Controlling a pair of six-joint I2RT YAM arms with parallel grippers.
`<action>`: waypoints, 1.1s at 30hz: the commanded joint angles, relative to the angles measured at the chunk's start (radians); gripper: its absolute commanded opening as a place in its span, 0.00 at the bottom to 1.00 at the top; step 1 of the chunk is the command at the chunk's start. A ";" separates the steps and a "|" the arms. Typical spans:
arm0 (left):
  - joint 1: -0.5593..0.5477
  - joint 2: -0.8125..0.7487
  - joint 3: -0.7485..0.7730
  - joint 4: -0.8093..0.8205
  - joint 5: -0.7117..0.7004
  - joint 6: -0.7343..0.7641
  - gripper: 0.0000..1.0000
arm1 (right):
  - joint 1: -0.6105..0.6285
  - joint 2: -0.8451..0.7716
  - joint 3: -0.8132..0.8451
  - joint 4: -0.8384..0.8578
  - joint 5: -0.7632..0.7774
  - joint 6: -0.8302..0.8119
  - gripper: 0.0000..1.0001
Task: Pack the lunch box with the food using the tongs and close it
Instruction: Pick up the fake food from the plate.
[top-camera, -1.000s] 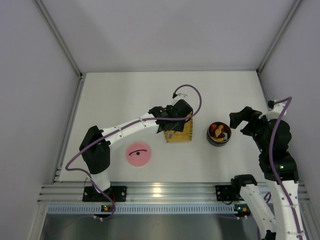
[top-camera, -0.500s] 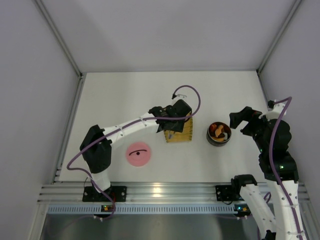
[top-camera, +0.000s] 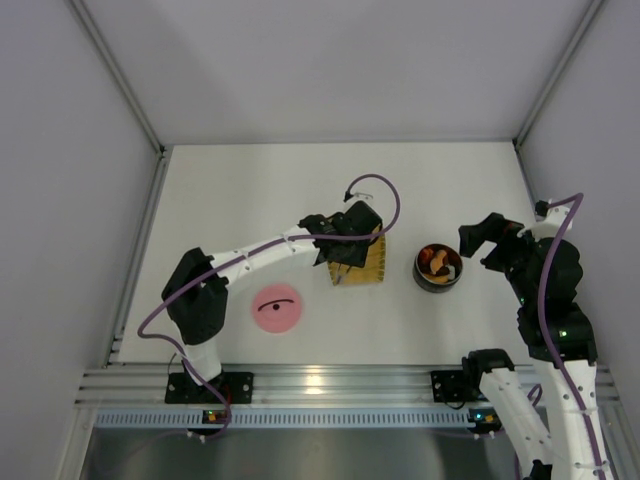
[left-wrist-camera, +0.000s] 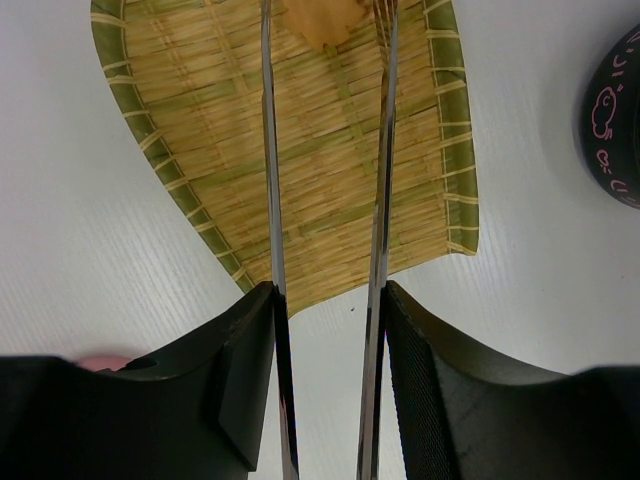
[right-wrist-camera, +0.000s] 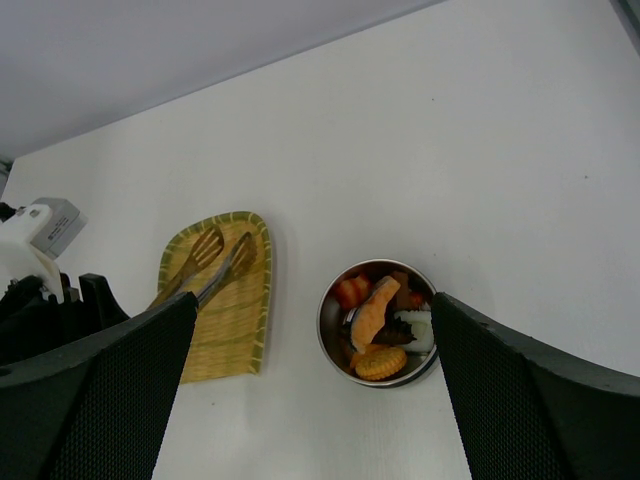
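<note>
**Top external view.** The left gripper (top-camera: 345, 257) hangs over the yellow woven tray (top-camera: 370, 268) near the middle of the table (top-camera: 240, 190). It covers most of the tray. The thin arms of the tongs show below it, over the tray's front part, but the jaw opening cannot be made out here. The lunch box (top-camera: 438, 268) stands uncovered just right of the tray, apart from it, with food (top-camera: 437, 261) inside. Its pink lid (top-camera: 276, 308) lies flat to the tray's front left, well apart from the box. The right gripper (top-camera: 484, 240) is just right of the lunch box, and its jaw state is unclear here.

**Left wrist view.** The two black fingers (left-wrist-camera: 240, 395) are partly closed and press on the two arms of the tongs (left-wrist-camera: 270, 200), which run over the tray. The tips are cut off by the top edge. A tan piece (left-wrist-camera: 320, 20) lies between the arms and is also cut off, so contact cannot be judged. Only a dark sliver of the lunch box shows at the right edge.

**Right wrist view.** The fingers (right-wrist-camera: 100, 400) are spread wide and hold nothing. Orange, brown and white pieces fill the lunch box. The tong tips rest on the tray, but the handle end is hidden behind the left finger.
</note>
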 joint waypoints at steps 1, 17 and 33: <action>0.008 0.004 -0.007 0.059 0.020 -0.005 0.50 | -0.010 0.006 0.048 -0.010 0.005 -0.019 0.99; 0.008 -0.050 -0.004 0.045 0.013 -0.005 0.40 | -0.011 0.000 0.039 -0.010 0.006 -0.015 1.00; -0.004 -0.134 0.028 0.007 0.006 0.015 0.39 | -0.010 -0.002 0.036 -0.010 0.000 -0.009 0.99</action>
